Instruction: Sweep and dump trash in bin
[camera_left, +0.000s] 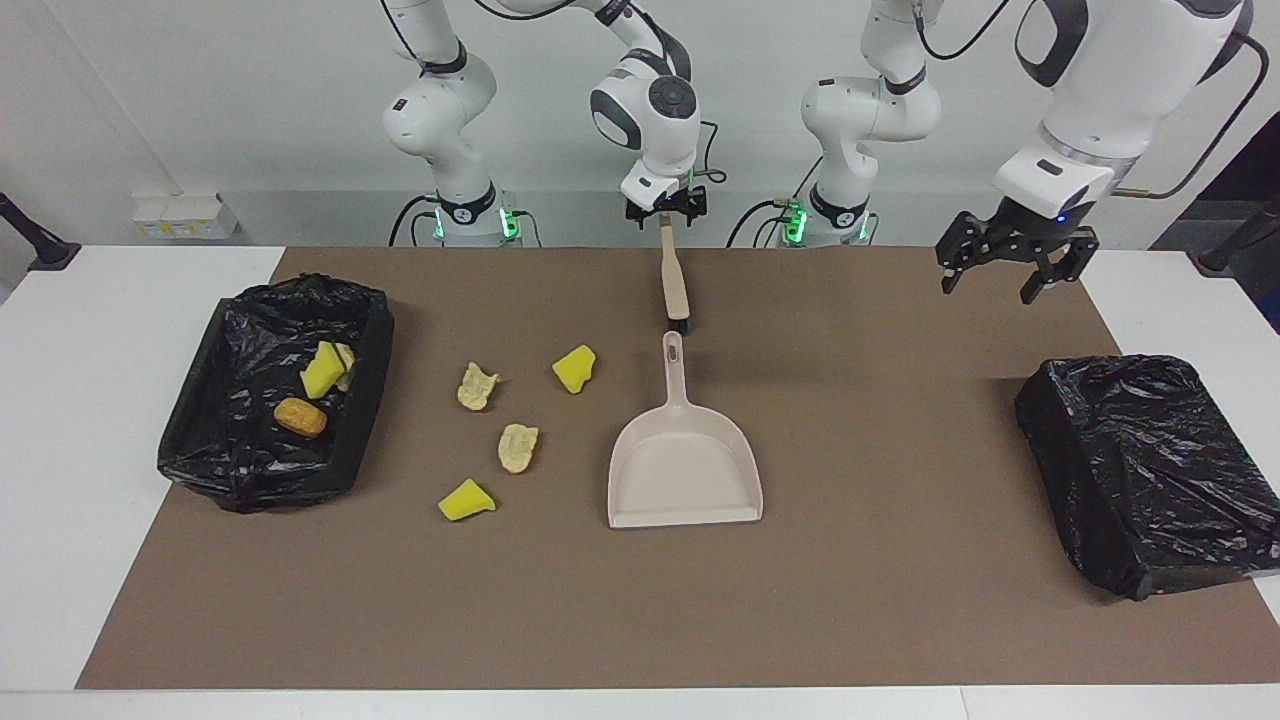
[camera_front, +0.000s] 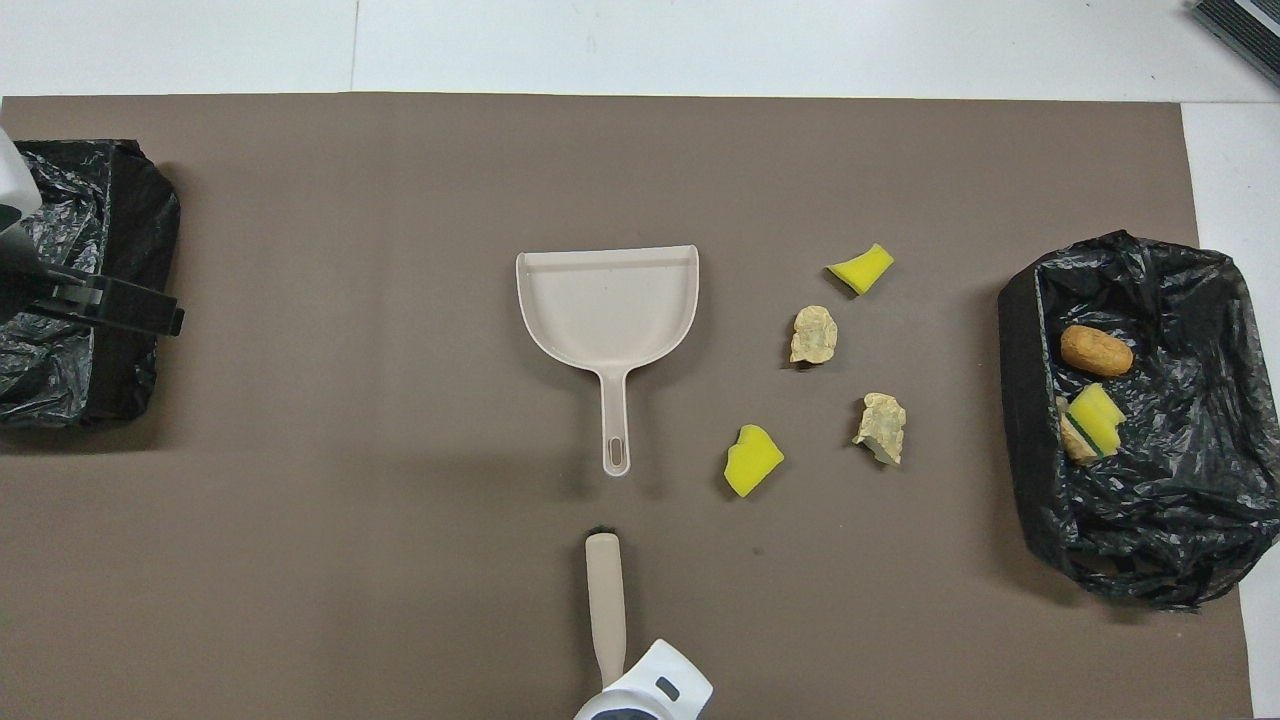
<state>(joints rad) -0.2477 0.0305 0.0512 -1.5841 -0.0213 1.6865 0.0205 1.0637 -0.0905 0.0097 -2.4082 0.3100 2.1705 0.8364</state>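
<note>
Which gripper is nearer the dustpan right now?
Right. The right gripper is at the brush handle's end, in line with the dustpan handle. The left gripper hangs near the closed black bag.
</note>
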